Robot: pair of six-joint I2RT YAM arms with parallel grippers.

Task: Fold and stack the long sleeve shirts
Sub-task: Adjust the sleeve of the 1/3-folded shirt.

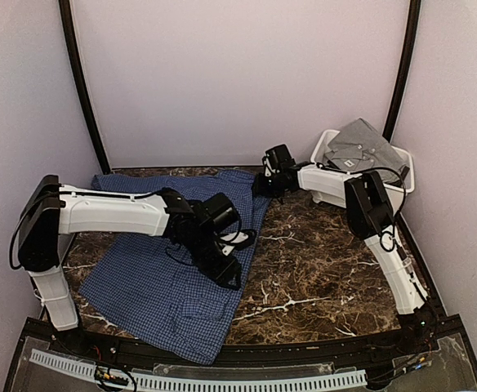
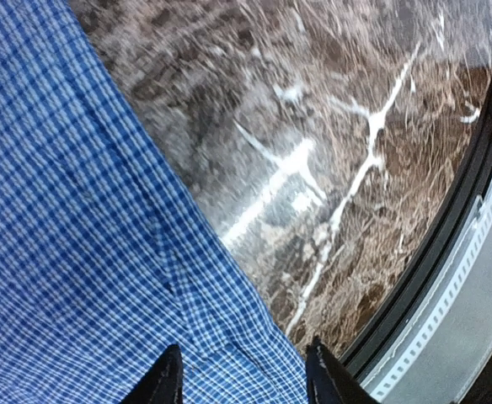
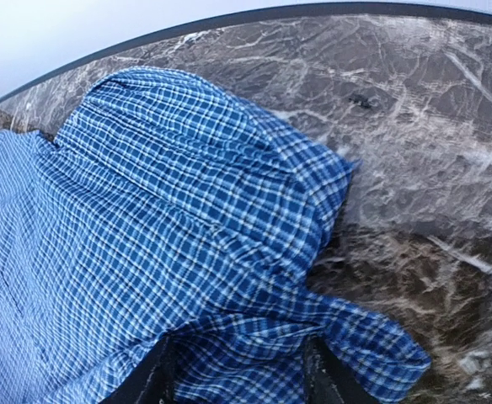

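Two sets half parted, nothing clamped: left jaws at blue checked shirt [image 3: 187, 236] edge, right jaws over rumpled corner.

- Table [image 1: 320, 269]: a dark brown marble top with white veins, edged by a raised black rim [image 1: 304, 353] that curved along the near side.
- Checked blue shirt [image 1: 149, 286]: it lay spread flat on the left half of the marble, reaching from the far edge down to the near rim, where its lowest corner touched the black border. Its far right part was bunched into soft folds, with one loose end trailing onto bare stone.
- White bin [image 1: 322, 147]: it stood in the far right corner, apart from the shirt, with bare marble between them.
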